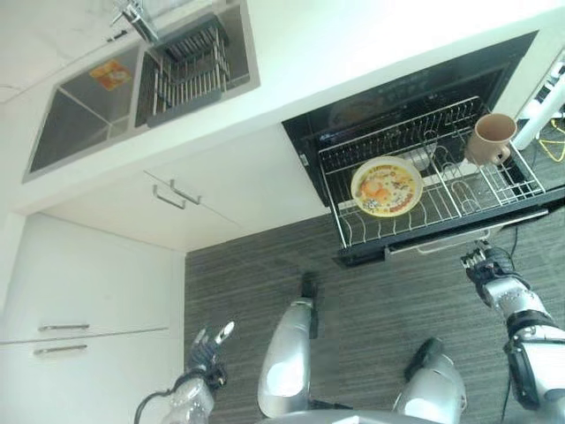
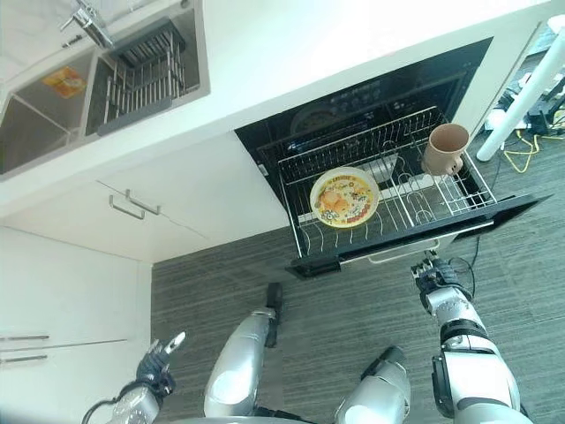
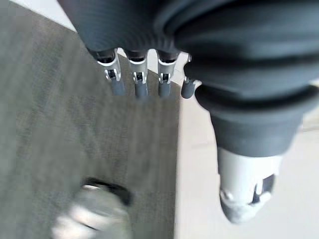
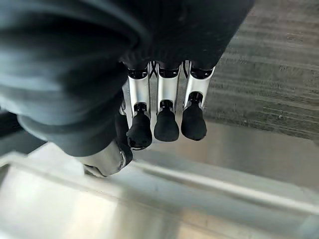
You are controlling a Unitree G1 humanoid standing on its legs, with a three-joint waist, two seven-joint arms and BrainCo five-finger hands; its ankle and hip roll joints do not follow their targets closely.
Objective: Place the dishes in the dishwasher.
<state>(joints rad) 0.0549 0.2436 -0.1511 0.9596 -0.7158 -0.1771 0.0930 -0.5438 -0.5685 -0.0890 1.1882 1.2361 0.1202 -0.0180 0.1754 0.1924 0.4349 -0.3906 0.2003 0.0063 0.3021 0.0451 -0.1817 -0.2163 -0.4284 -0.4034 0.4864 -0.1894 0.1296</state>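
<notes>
**Rack loaded, right hand at the drawer front**

In the pulled-out dishwasher rack (image 1: pixel 494 190), we are seeing the dishes resting: a yellow patterned plate (image 1: pixel 387 185) is leaning among the wire tines toward the left of the rack, and a tan mug (image 1: pixel 491 139) is sitting at the far right corner, well apart from the plate.

We are holding the right hand (image 1: pixel 486 264) just below the drawer's front edge, near its pale handle bar (image 1: pixel 468 237). In its wrist view the fingers (image 4: pixel 167 119) are curled nearly shut and close together, gripping nothing, with the metal front panel right beneath them. The left hand (image 1: pixel 210 346) is hanging low by the white cupboards (image 1: pixel 88 300), far from the dishwasher, its fingers (image 3: pixel 137 79) straight, relaxed and empty.

We are judging the loading as nearly finished, with both hands empty and the sink (image 1: pixel 79 110) in the worktop (image 1: pixel 353 53) showing no loose dishes. The coming move turns on the handle bar: its long axis is running across in front of the right hand, just beyond the fingers, so the right hand is clearly the nearer one for pushing the drawer shut.
</notes>
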